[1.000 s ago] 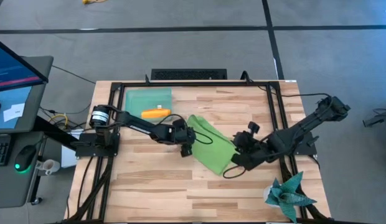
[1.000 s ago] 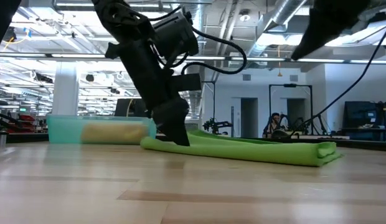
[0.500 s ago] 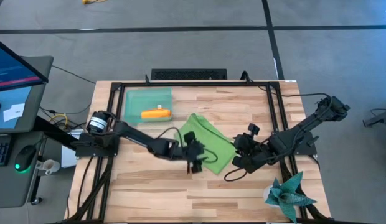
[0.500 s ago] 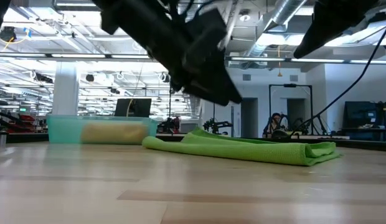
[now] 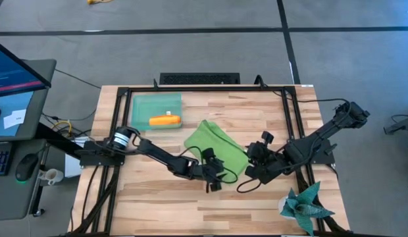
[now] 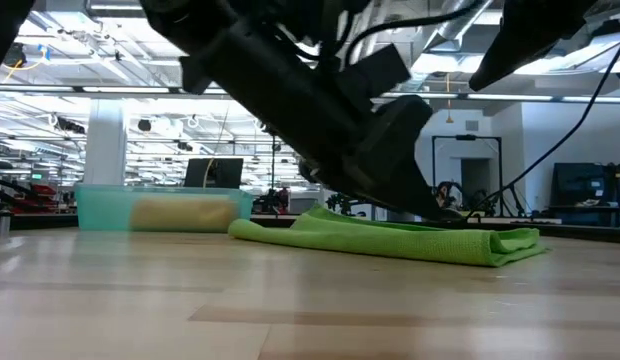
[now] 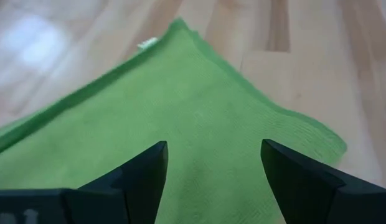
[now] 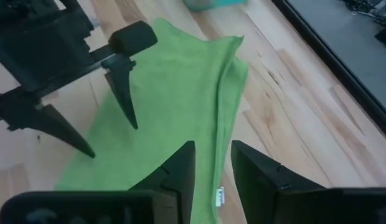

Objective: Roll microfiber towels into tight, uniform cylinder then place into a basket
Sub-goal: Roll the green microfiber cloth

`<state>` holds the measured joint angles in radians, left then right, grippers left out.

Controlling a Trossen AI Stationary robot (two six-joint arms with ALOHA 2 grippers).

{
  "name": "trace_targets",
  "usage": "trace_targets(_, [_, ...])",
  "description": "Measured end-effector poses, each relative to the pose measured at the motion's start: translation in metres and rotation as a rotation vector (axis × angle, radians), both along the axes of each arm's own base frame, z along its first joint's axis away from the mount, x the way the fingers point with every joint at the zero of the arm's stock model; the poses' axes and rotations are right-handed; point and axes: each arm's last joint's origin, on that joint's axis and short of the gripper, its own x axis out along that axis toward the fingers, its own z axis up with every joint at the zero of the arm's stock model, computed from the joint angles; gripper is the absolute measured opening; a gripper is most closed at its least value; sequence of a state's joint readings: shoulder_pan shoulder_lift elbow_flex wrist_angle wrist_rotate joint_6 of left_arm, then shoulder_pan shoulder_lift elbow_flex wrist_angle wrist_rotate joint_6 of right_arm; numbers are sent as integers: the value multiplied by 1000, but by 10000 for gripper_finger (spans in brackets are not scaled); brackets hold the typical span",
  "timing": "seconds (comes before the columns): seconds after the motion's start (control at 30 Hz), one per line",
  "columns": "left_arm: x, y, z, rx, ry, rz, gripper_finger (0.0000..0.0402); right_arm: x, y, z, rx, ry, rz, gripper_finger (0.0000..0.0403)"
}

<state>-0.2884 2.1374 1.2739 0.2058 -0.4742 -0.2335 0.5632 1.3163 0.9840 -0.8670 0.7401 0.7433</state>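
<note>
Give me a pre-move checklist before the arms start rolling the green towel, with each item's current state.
1. Left gripper open over the near edge of the green towel: ok; its fingers stand apart above the cloth.
2. Right gripper at the towel's other end, ready to grip: not ok; it is still high above the cloth, fingers only narrowly apart.
3. Towel lying flat for rolling: not ok; it is folded double and lies skewed.
4. Basket has room: ok; only the rolled orange towel lies in it.
5. Spiky teal object clear of the work: ok, at the table's corner.
6. Towel pinched by either gripper: no, neither.
</note>
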Motion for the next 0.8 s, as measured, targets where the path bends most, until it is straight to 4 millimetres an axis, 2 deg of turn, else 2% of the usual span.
trace_targets(0.13, [-2,-3,-4,-19,69,-8,249,0,0,0,-2,5,3,126])
trace_targets(0.37, [-6,-15,-18,-109,183,-132,249,0,0,0,0,2,5,126])
trace_targets(0.53, [-16,-26,-22,-68,290,-238,249,1,0,0,5,-4,7,126])
trace_targets(0.8, [-40,-52,3,-61,404,-552,249,1,1,0,7,-6,8,126])
